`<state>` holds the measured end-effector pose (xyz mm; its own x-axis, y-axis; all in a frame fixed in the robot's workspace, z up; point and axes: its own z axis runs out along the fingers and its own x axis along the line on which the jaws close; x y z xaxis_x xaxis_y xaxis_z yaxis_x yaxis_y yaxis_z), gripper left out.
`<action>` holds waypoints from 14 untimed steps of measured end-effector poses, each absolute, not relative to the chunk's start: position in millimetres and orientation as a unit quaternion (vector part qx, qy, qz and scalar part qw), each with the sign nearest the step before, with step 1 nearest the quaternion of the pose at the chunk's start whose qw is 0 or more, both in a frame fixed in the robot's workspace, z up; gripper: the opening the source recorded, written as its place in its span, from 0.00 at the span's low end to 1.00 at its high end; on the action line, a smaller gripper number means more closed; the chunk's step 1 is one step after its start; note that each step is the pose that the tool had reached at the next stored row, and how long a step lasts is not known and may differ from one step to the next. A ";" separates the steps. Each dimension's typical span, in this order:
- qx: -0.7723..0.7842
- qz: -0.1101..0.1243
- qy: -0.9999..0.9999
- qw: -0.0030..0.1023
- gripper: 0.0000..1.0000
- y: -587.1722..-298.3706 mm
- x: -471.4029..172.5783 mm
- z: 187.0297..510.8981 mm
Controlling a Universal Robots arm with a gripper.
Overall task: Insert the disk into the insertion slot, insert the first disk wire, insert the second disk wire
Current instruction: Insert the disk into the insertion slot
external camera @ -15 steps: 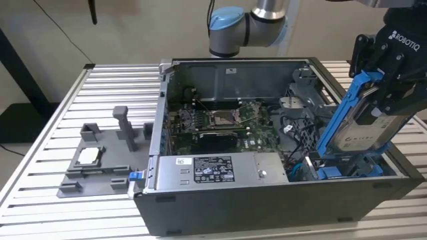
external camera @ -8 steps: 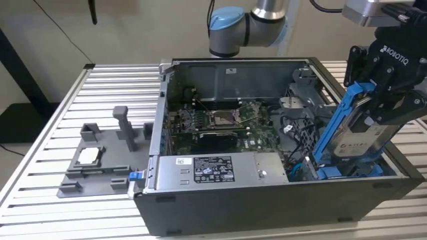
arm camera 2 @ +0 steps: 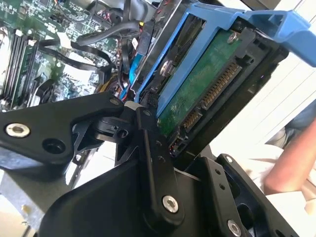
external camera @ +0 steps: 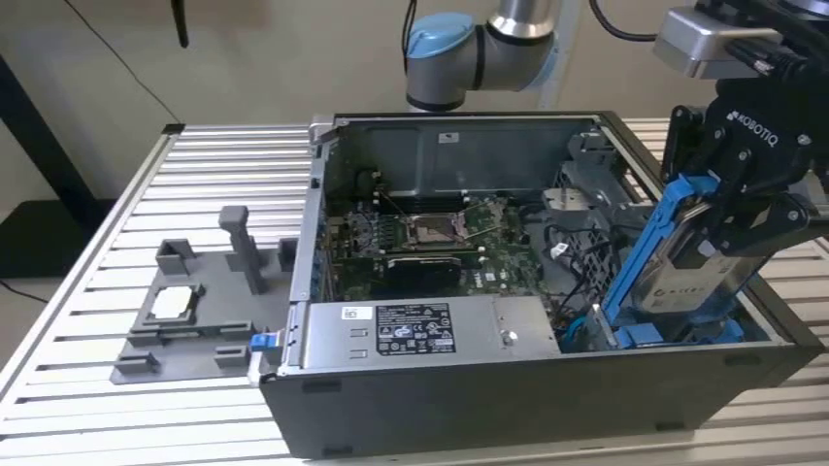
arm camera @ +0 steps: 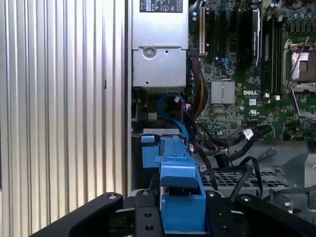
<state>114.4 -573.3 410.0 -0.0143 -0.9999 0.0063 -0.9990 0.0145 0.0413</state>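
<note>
My gripper [external camera: 720, 231] is shut on the disk [external camera: 688, 279], a silver-grey drive with a white label in a bright blue carrier frame [external camera: 651, 243]. The disk stands steeply tilted over the front corner of the open computer case [external camera: 545, 388] at the exterior view's right. Its lower end is down among the blue rails of the insertion slot [external camera: 663, 336]. In the second wrist view the disk's green circuit board and connector [arm camera 2: 203, 83] face the camera beside a black finger [arm camera 2: 148, 148]. In the first wrist view the blue carrier [arm camera: 180, 197] sits between the fingers. A blue wire [arm camera: 170, 106] and black wires [arm camera: 237, 138] lie loose nearby.
A grey labelled power-supply box [external camera: 402, 330] fills the case's front, with the motherboard [external camera: 428, 233] behind it. A grey fixture [external camera: 194, 311] holding small parts lies on the ribbed metal table [external camera: 78, 408] at the exterior view's left. A person's arm [arm camera 2: 291, 168] is in the background of the second wrist view.
</note>
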 end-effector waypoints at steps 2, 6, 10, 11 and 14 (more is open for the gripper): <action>0.702 -0.013 -0.712 0.017 0.33 -573.3 114.4 406.4; 0.702 -0.013 -0.712 0.017 0.33 -573.3 114.4 399.1; 0.702 -0.013 -0.712 0.017 0.33 -573.2 114.4 391.9; 0.702 -0.013 -0.712 0.017 0.33 -573.2 114.4 390.0; 0.702 -0.013 -0.712 0.017 0.33 -573.1 114.4 386.5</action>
